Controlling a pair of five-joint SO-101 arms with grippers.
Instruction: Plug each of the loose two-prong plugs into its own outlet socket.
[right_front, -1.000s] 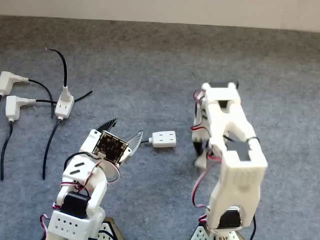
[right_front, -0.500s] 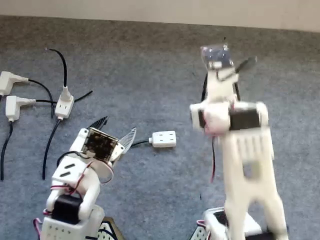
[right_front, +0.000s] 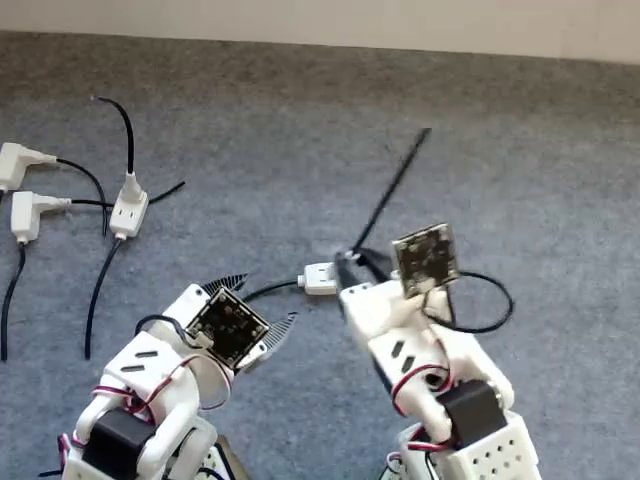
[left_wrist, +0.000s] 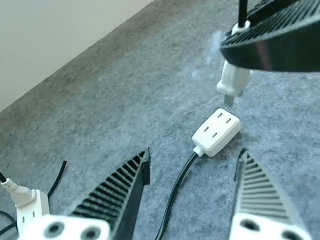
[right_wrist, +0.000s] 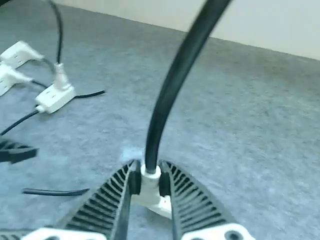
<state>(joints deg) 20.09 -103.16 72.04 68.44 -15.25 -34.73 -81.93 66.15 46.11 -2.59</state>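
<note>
White two-prong plug on a round black cable hangs just above the grey felt-covered table, clenched by its sides in the jaws of the right arm; its long axis stands near upright, prongs downward, the cable leaving its top and running toward the table's far edge; just below it lies the flat white outlet socket, slots facing up, long axis across the table, its own black lead trailing toward the left arm; the left wrist view shows prongs and socket apart, not touching; the right wrist view shows the grip itself, both ribbed black jaws pressed on the plug's body; the jaws of the left arm stand released, spread wide near the socket's lead end, holding nothing; at the far left rest another white socket block and two more white socket blocks, each with a plug already in it, on black cables.
</note>
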